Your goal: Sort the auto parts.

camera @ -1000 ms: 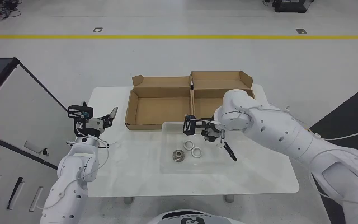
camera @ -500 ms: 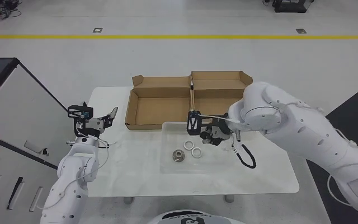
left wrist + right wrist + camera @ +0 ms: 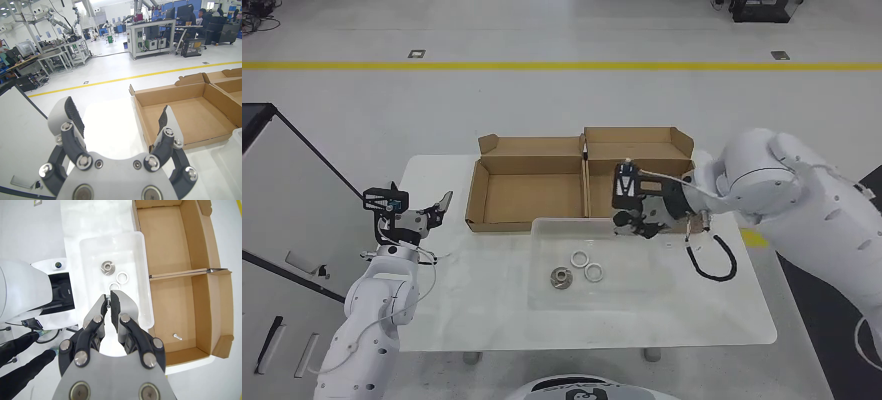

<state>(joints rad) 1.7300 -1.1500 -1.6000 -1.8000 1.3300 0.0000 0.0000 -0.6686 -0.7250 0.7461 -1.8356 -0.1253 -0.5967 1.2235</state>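
At the left edge of the worktop (image 3: 472, 300), the left gripper (image 3: 118, 106) hangs with its fingers spread wide, holding nothing. The left cardboard box (image 3: 527, 198) lies just beyond it. Near the middle, a clear tray (image 3: 542, 295) contains a flanged hub (image 3: 560, 277) and two rings (image 3: 580, 259) (image 3: 595, 272). The right gripper (image 3: 108, 296) hovers above the tray's far right corner, its fingers closed to a narrow gap, pinching a small bolt (image 3: 108, 301). In the right cardboard box (image 3: 206, 306), another bolt (image 3: 177, 336) lies on the floor.
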